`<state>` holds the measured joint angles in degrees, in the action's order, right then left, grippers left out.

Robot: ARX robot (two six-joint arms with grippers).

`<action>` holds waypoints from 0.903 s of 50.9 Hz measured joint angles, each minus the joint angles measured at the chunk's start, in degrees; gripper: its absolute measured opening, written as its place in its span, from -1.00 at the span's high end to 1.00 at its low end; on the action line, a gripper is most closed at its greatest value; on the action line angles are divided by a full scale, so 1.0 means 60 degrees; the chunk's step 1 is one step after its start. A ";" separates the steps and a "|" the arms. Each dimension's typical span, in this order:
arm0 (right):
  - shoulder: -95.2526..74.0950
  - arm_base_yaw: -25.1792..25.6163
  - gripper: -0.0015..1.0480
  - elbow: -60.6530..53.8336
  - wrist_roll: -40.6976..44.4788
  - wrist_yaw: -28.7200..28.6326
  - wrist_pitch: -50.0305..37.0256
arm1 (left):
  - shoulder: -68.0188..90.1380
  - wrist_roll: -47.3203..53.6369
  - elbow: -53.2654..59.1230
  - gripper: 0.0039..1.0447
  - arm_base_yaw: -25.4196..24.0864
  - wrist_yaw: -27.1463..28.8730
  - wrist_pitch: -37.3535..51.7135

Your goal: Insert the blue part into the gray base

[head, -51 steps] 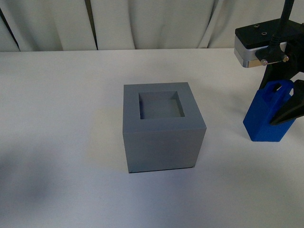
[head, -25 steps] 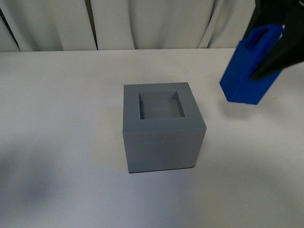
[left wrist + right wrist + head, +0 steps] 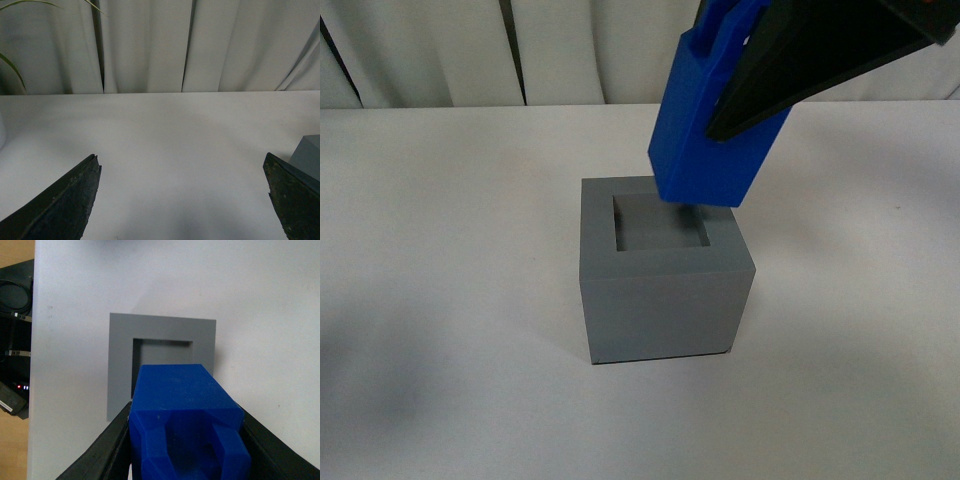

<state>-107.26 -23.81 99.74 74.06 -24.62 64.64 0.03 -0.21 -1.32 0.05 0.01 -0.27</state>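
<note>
Right jaws hold blue part (image 3: 705,130) above white table (image 3: 450,200), curtains (image 3: 590,50) behind.

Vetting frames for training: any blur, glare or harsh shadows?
Front view: soft even light, no glare; the blue part, close to the lens, looks slightly soft, the gray base crisp. Left wrist view: faint shadows on the table. Right wrist view: sharp, a soft shadow beside the gray base.
</note>
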 joint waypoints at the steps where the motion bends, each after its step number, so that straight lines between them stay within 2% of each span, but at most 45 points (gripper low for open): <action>1: 0.0004 -0.0058 0.09 -0.0033 -0.0011 0.0015 -0.0018 | 0.0000 0.0000 0.0000 -0.89 0.0000 0.0000 0.0000; 15: 0.0044 -0.0466 0.09 -0.0291 -0.0237 0.0248 -0.0186 | 0.0000 0.0000 0.0000 -0.89 0.0000 -0.0004 0.0000; 46: 0.0178 -0.0616 0.09 -0.0743 -0.0393 0.0597 -0.0459 | 0.0000 -0.0004 0.0000 -0.89 0.0000 0.0000 0.0000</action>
<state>-106.19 -27.51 95.29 71.70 -21.04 61.89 0.03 -0.23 -1.32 0.05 0.01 -0.27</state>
